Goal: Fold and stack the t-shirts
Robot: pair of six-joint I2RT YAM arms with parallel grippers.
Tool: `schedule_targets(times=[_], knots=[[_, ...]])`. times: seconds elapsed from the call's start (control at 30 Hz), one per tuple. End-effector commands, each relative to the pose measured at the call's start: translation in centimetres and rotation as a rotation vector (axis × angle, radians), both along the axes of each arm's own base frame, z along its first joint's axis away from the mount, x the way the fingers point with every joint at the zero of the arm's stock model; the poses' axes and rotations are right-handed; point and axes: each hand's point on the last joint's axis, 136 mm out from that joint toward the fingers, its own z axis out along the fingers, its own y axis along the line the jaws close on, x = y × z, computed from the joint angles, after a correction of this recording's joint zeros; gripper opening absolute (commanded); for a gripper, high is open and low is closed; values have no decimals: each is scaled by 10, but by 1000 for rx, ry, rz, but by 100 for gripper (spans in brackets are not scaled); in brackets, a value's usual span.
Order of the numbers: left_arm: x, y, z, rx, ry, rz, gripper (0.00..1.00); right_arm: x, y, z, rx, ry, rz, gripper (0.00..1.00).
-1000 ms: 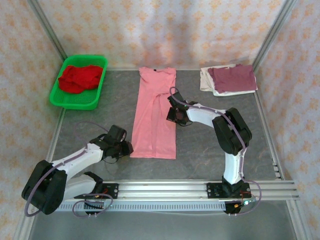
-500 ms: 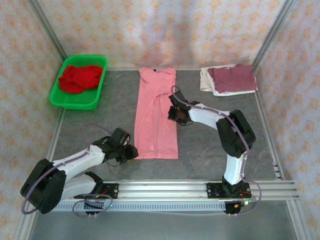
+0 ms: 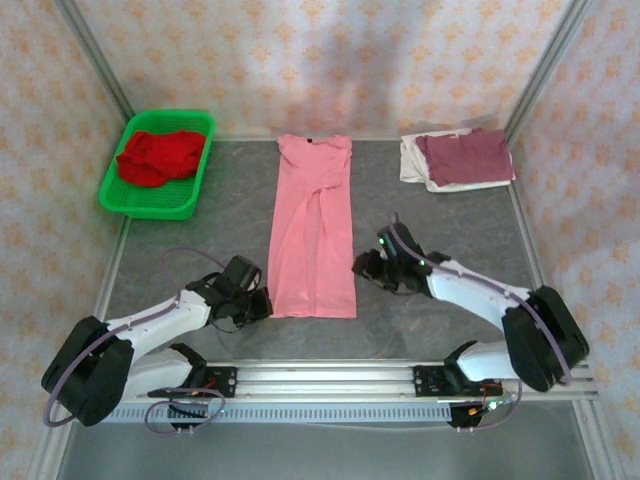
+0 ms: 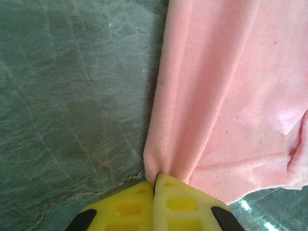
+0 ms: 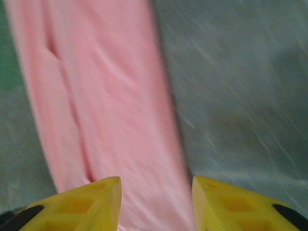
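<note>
Fabric of the salmon-pink t-shirt is pinched between the closed jaws of the left gripper. In the left wrist view a small pleat of cloth is drawn up right at the yellow fingertips, at a corner of the hem, and the stitched hem line runs off to the gripper's right. From that grip the garment is laid out ahead of the gripper as a long, narrow strip, folded lengthwise and flat on the grey table.

In the top view the left gripper is seen at the strip's near left corner. The right gripper is placed just beside the opposite long edge, a little farther up from the hem. Its jaws are held apart, with nothing clamped. In the blurred right wrist view the salmon-pink t-shirt is spread below and ahead of the right gripper. The cloth's edge passes under the gap between the jaws, and bare table is seen to the gripper's right.

Well ahead of the left gripper and off to its left, a red t-shirt is bundled in a green basket. Far ahead of the right gripper and to its right, a folded maroon t-shirt is stacked on an off-white t-shirt.
</note>
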Motion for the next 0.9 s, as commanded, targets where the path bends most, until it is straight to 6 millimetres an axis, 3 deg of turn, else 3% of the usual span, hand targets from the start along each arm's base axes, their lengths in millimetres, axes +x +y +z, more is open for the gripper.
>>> schedule_targets(times=[0.0,0.23,0.5,0.87], knots=[[2,-2,2,9,-21,-29,0,-22,-1,-3,97,54,-33,44],[-2,2,1,23,-26,-35,0,-42,14,0,216,71,20,43],[-3,2,1,13,-34,-29,0,-60,15,-18,195,109,40,40],[-4,4,4,9,-46,-24,0,-68,27,-32,211,139,86,36]])
